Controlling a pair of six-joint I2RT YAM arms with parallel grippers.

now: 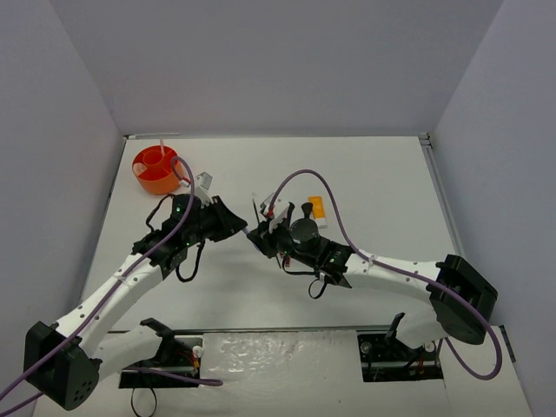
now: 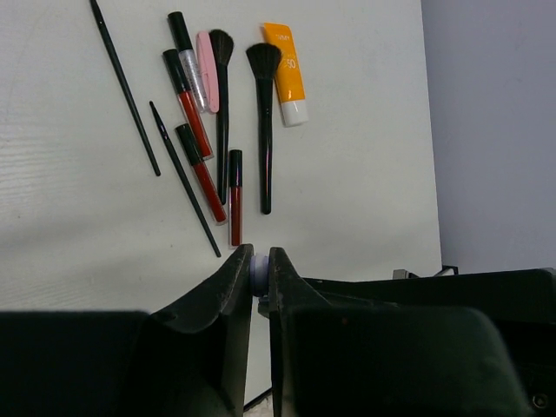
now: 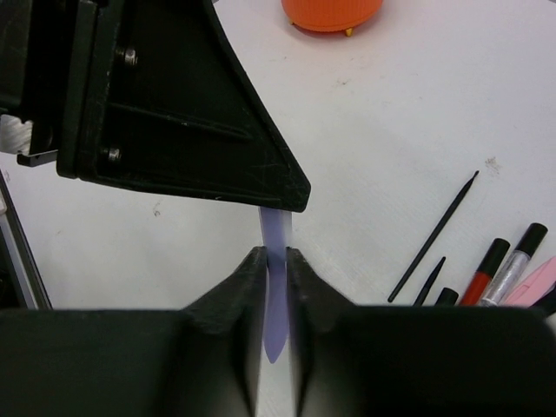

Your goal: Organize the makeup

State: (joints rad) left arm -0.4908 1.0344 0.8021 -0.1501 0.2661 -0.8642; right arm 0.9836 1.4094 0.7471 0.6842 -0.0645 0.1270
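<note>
My two grippers meet above the middle of the table. The left gripper (image 2: 258,256) is shut on one end of the lilac stick (image 2: 259,269). My right gripper (image 3: 275,254) is opening to let go of the same lilac stick (image 3: 276,326). In the top view the left gripper (image 1: 241,228) and right gripper (image 1: 258,240) nearly touch. The rest of the makeup lies on the table: two black brushes (image 2: 264,122), an orange-white tube (image 2: 287,74), red pencils (image 2: 208,178), a pink stick (image 2: 208,69) and thin black pencils (image 2: 126,87).
The orange round holder (image 1: 156,169) stands at the back left with a thin stick upright in it, and shows as the orange holder (image 3: 330,13) in the right wrist view. Grey walls enclose the table.
</note>
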